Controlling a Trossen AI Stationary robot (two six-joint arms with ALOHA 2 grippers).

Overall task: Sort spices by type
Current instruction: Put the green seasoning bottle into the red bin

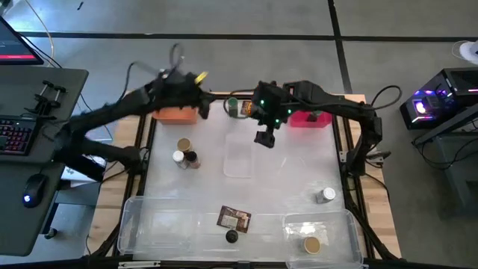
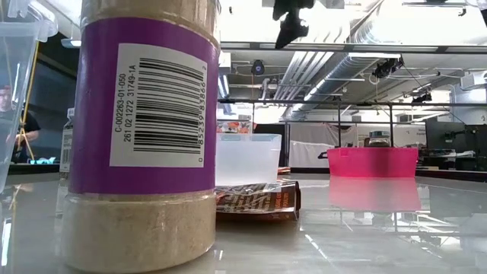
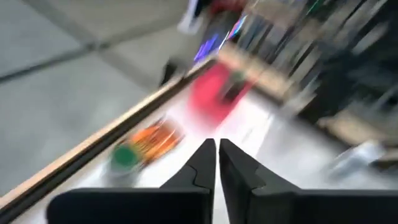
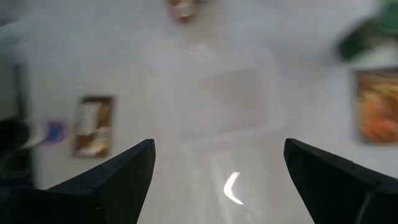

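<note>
While my right claw point(image 1: 264, 137) hangs released above the middle of the tabletop's point(image 1: 284, 175) far half, the nearest spice is the green-lidded jar point(image 1: 237, 107) standing upright just beyond it by the far edge. My left claw point(image 1: 200, 104) is clenched on nothing, beside the orange bin point(image 1: 176, 113), about equally near that jar.
</note>
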